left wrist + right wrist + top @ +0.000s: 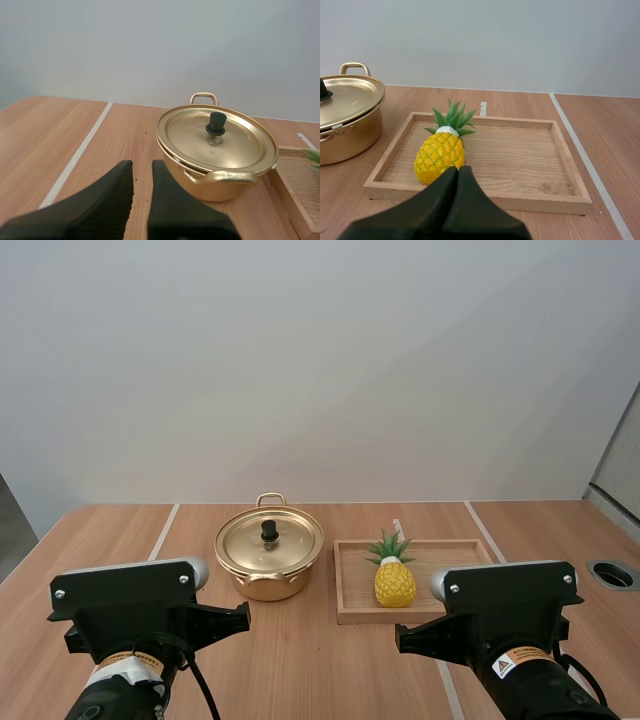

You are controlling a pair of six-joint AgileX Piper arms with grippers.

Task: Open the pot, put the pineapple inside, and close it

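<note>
The left gripper [142,166] hung low over the wooden table [45,130], its two black, wedge-shaped fingers [112,195] slightly spread, a narrow gap between their tips and nothing in it. A pale straight strip [80,150] ran along the table's grain beyond the left finger. Ahead of those fingers and off to their right stood the pot [220,187], round, shallow and of shiny gold-coloured metal, apart from the fingertips. Its lid [235,150] was on, a smooth, gently domed disc with a rolled rim, topped by a small black knob [216,123]. A thin loop handle [203,96] stood up on the pot's far side and another curved out on the near side [222,176]. In the high view the pot [268,580] sat just left of a shallow rectangular tray [352,580] of light, straight-grained wood with a low raised rim. The pineapple [440,156] lay inside the tray [572,165], towards its left end, tilted with its crown pointing away: a bumpy yellow body with a criss-cross pattern, a white collar and stiff green leaves. The right gripper [458,170] had its matte black fingers pressed together into one dark wedge, holding nothing. Its tip pointed at the pineapple's near side, just in front of the fruit; I could not tell whether it touched.
</note>
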